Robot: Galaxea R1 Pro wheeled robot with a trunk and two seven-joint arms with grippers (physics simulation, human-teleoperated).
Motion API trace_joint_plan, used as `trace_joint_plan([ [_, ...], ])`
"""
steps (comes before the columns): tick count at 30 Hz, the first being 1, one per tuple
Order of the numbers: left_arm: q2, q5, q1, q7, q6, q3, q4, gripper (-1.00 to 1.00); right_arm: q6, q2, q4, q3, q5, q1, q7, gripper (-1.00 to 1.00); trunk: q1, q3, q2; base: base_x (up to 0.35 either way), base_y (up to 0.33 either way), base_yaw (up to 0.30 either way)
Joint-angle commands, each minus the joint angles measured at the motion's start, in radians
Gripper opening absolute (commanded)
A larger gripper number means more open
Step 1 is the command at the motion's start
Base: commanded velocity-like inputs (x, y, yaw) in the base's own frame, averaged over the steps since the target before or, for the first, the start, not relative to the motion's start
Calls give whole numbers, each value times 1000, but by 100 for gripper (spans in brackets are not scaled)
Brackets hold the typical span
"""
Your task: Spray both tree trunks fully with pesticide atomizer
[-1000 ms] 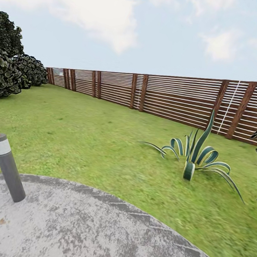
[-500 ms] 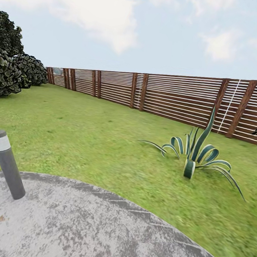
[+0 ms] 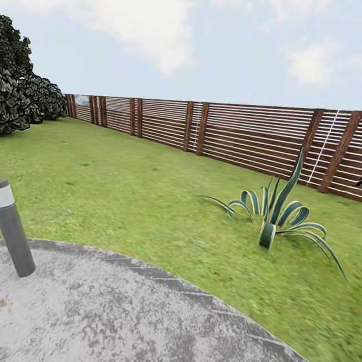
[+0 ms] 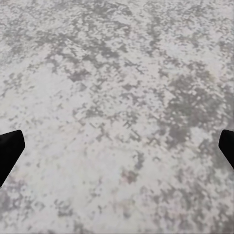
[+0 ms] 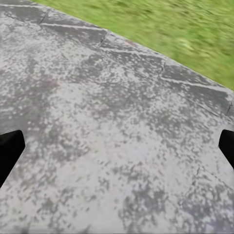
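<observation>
While both arms point down over the grey paving (image 3: 133, 321), left tool (image 4: 117, 146) and right tool (image 5: 117, 146) stand spread wide, gripping nothing. Lawn (image 3: 145, 199) borders the paving; atomizer location cannot be told.

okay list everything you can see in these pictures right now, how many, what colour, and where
Lawn: one, green, across the middle of the head view, back to the fence.
Stone paving: one round patch, mottled grey, in the foreground.
Bollard light: one, dark grey with a pale band and red dot on top, at the paving's left edge, leaning.
Striped plant: one, green and cream spiky leaves, on the grass to the right.
Fence: one run, brown horizontal slats, along the lawn's far side.
Bushes: a cluster, dark green, far left.
Sky: pale blue with white clouds.
Left gripper: black fingers wide apart, above paving.
Right gripper: black fingers wide apart, above paving near grass.
</observation>
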Motion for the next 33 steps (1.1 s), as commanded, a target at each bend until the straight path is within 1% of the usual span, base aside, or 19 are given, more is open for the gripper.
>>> trace_joint_plan([
  [1, 0, -1, -1, 1, -3, 0, 1, 100, -3, 0, 1, 0, 0, -1, 1, 100, 4, -4, -8, 0, 0, 0],
  [10, 0, 0, -1, 1, -3, 2, 0, 100, -3, 0, -13, -5, -5, -1, -8, 100, 38, -33, -71, 0, 0, 0],
  [18, 0, 2, -1, 1, -4, 2, -1, 100, -2, 2, -12, -7, -5, -1, -10, 100, 38, -43, -71, 0, 0, 6],
  [33, -3, 1, -1, 0, -3, 4, -1, 100, -1, 5, -7, -5, -2, -1, -10, 100, 38, -63, -71, 0, 0, 160],
])
